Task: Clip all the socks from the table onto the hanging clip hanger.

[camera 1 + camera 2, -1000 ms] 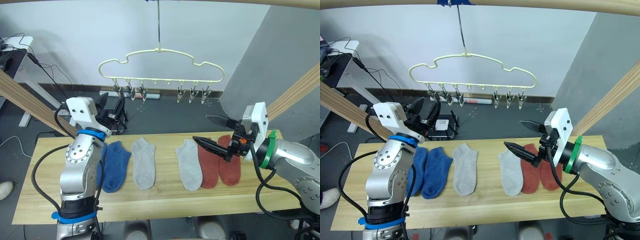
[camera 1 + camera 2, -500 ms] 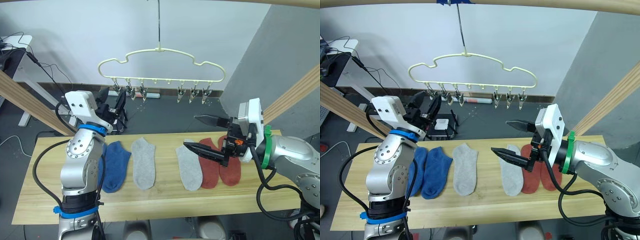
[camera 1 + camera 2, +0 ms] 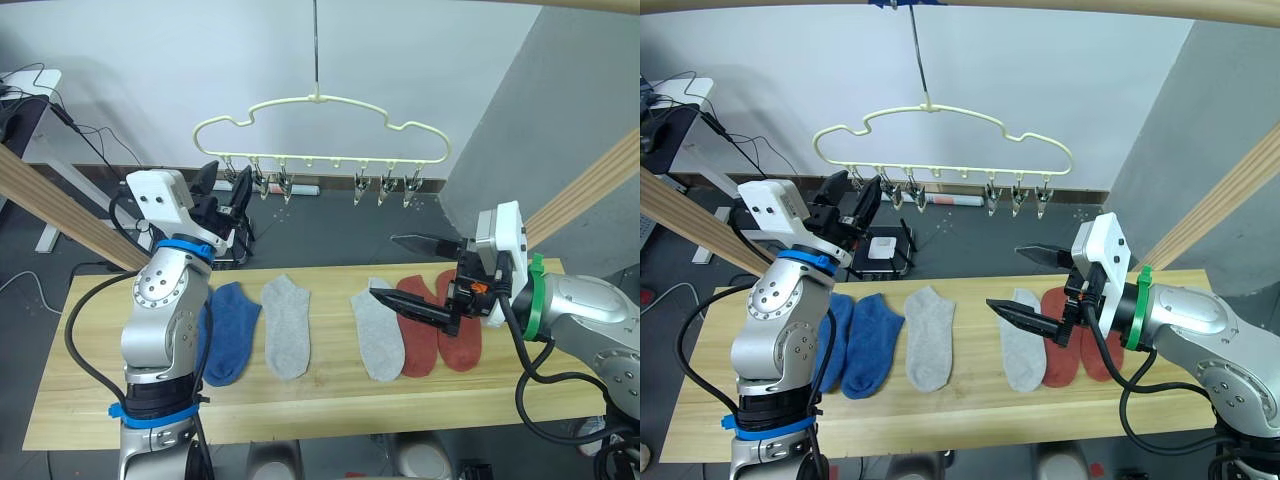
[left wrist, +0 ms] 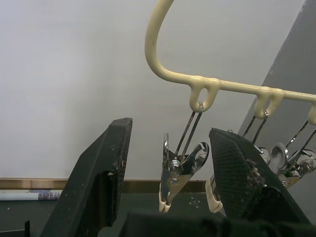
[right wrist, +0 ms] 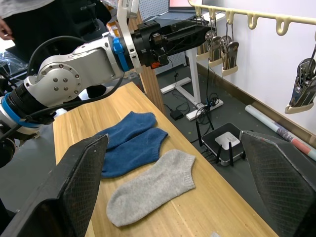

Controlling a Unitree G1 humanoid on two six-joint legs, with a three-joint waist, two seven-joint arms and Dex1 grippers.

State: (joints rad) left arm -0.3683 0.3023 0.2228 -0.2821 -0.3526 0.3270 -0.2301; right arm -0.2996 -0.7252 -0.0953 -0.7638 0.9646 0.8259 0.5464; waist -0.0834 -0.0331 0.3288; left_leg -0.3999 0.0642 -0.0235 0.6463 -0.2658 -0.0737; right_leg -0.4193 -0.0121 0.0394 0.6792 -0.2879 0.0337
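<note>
A white wall and a dark floor lie behind the table [image 3: 330, 395], a long top of pale wood planks that runs across the scene in front of us.

On the table we count six socks in a row from left to right: two blue socks [image 3: 232, 330], lying just beside each other and partly hidden by our left arm; two grey socks, one [image 3: 287, 326] left of centre and the other [image 3: 379, 333] right of centre, well apart from each other; and two red socks [image 3: 418, 330] side by side at the right. All six lie flat on the wood, and none is on a clip.

The hanger [image 3: 320, 131] hangs from its long hook above the far edge of the table. It is cream-yellow with a wavy top. We count six metal clips under it: three at the left [image 3: 262, 182] and three at the right [image 3: 384, 187]. All of them are bare.

Our left gripper [image 3: 848, 203] is raised to the leftmost clips, fingers partly open and holding nothing. In the left wrist view, one clip [image 4: 180, 170] hangs between the fingers.

Our right gripper [image 3: 415, 272] hovers over the right grey sock and the red pair, its fingers wide apart, also with nothing in them.
</note>
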